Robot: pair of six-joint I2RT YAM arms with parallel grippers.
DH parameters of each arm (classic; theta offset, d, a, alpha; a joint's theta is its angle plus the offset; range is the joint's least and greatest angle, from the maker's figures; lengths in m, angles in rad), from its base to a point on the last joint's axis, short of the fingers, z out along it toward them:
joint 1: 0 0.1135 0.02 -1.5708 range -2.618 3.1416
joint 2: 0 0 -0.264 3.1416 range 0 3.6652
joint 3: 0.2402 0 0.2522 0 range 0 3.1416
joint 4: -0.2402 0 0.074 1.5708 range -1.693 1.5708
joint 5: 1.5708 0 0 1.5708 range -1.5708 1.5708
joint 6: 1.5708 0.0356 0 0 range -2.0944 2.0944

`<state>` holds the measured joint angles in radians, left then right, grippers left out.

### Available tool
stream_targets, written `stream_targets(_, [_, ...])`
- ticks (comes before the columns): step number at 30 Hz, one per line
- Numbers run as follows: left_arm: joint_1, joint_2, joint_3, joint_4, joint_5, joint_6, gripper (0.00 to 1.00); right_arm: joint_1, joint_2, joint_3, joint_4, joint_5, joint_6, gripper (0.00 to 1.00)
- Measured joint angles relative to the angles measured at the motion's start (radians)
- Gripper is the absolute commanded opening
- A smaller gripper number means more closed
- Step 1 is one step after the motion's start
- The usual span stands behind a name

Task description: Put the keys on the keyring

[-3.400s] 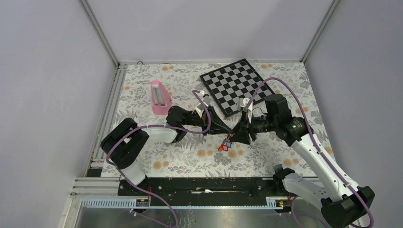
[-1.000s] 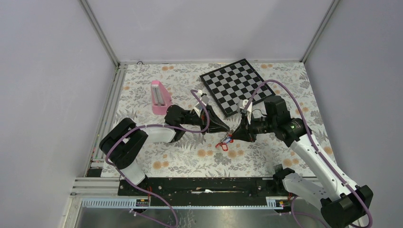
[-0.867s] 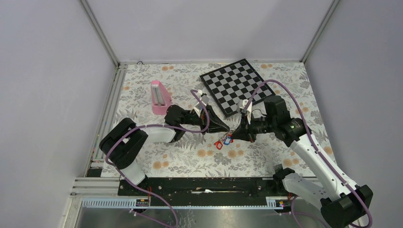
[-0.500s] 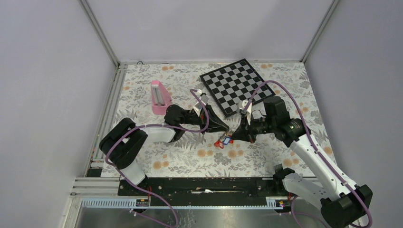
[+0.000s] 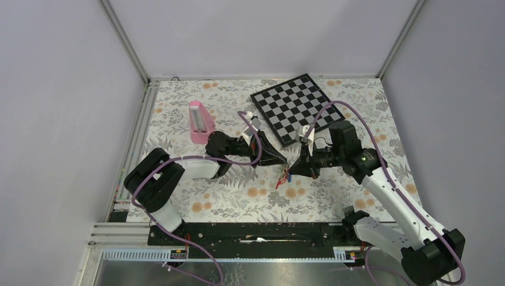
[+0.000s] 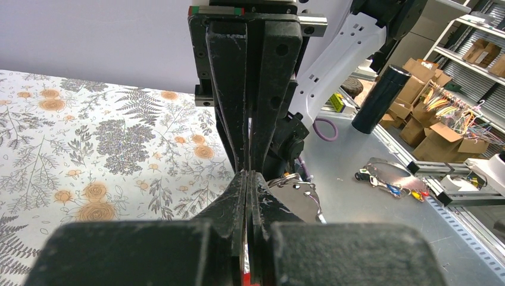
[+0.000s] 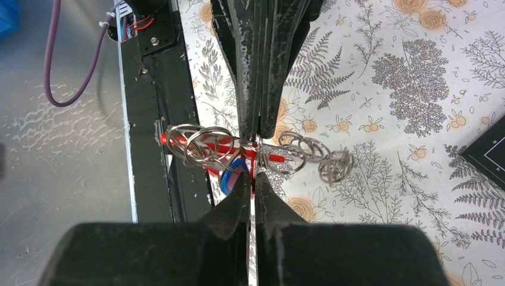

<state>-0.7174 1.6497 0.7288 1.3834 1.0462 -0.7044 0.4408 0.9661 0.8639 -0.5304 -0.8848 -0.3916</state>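
The keyring [image 7: 208,145] is a red bar hanging in the air between both grippers, with several steel split rings [image 7: 196,146] strung on it. A blue key tag [image 7: 233,177] hangs below it. In the top view the bundle [image 5: 284,176] dangles above the floral mat. My left gripper [image 5: 286,161] is shut, its tips [image 7: 255,136] at the red bar, and red shows deep between its fingers [image 6: 228,205]. My right gripper [image 7: 253,180] is shut on a thin red strip that joins the bar. A metal key [image 6: 301,202] and rings show beside the left fingers.
A black-and-white chessboard [image 5: 295,107] lies just behind the grippers. A pink block [image 5: 199,121] lies at the back left. The floral mat [image 5: 238,196] covers the table, and a black rail [image 5: 256,232] runs along the near edge.
The hanging bundle is still just under the meeting point. Both grippers stay tip to tip, shifted slightly back.
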Motion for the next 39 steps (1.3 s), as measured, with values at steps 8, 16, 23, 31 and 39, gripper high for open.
stream_targets(8, [0.001,0.0,0.0,0.0,0.0,-0.002,0.0,0.0,0.026,0.0,0.026,-0.003,0.025,0.22])
stream_targets(16, [0.001,0.0,0.0,0.003,0.0,-0.004,0.0,0.0,0.0,0.016,-0.008,0.016,0.014,0.31])
stream_targets(23, [0.001,0.0,0.0,0.004,0.0,-0.01,0.0,-0.001,-0.037,0.082,-0.029,0.031,-0.006,0.3])
stream_targets(31, [0.001,0.0,0.0,0.004,0.0,-0.012,0.0,-0.001,-0.021,0.089,-0.033,0.023,-0.008,0.23])
stream_targets(39, [0.002,0.0,0.0,0.006,0.0,-0.023,0.0,-0.002,0.002,0.078,-0.007,0.0,0.004,0.22])
